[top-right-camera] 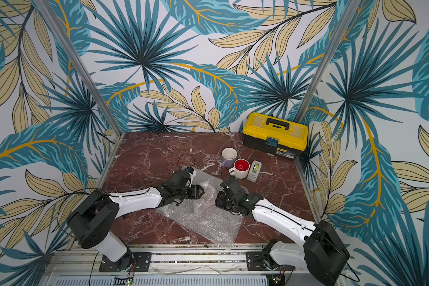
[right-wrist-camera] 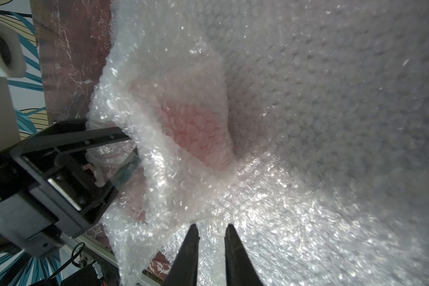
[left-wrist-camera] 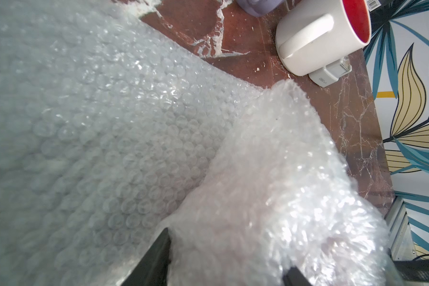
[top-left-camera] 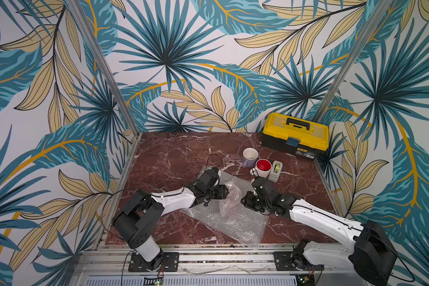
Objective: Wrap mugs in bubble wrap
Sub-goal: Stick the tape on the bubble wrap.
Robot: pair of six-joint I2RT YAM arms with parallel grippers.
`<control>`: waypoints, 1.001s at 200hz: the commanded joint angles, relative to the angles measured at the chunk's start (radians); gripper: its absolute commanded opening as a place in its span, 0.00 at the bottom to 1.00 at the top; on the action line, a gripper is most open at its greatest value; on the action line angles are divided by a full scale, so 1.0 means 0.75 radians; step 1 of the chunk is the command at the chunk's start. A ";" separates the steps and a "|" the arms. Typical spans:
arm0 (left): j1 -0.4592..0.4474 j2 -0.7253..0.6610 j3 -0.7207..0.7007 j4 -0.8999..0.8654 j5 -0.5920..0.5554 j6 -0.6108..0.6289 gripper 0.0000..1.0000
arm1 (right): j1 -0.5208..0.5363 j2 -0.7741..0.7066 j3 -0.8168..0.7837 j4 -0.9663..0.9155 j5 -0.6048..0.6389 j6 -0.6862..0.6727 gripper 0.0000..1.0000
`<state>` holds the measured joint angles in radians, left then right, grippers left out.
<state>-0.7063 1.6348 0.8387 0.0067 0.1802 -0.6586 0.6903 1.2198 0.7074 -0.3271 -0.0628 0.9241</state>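
Note:
A lumpy bundle of bubble wrap point(top-left-camera: 233, 196) lies mid-table on a flat bubble wrap sheet point(top-left-camera: 229, 222). Red shows through the bundle point(right-wrist-camera: 188, 123); the mug itself is hidden under the wrap. My left gripper point(left-wrist-camera: 228, 250) is part open around the bundle's left end, one finger on each side. My right gripper point(right-wrist-camera: 211, 226) sits just right of the bundle with a narrow gap between its fingers and nothing pinched in it. A lavender mug point(top-left-camera: 249, 158) and a white mug with a red inside point(top-left-camera: 263, 169) stand upright behind the right arm.
A grey tape dispenser point(top-left-camera: 276, 170) stands beside the white mug. A yellow and black toolbox point(top-left-camera: 295, 135) sits in the back right corner. The flat sheet reaches the table's front edge point(top-left-camera: 253, 244). Metal rails edge the table.

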 commanded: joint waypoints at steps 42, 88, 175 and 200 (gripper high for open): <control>-0.014 0.036 0.021 -0.066 -0.013 0.021 0.55 | 0.006 -0.083 0.034 -0.086 0.094 -0.062 0.22; -0.014 0.036 0.024 -0.068 -0.012 0.021 0.55 | 0.005 -0.171 0.140 -0.254 0.165 -0.367 0.22; -0.014 0.027 0.019 -0.064 -0.016 0.019 0.55 | 0.005 -0.145 0.395 -0.369 0.021 -0.797 0.30; -0.014 0.023 0.015 -0.066 -0.018 0.021 0.55 | 0.004 -0.121 0.448 -0.374 -0.035 -0.814 0.42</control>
<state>-0.7082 1.6348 0.8387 0.0071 0.1799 -0.6586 0.6899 1.1103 1.0088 -0.5728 -0.0360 0.3725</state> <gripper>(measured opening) 0.549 0.377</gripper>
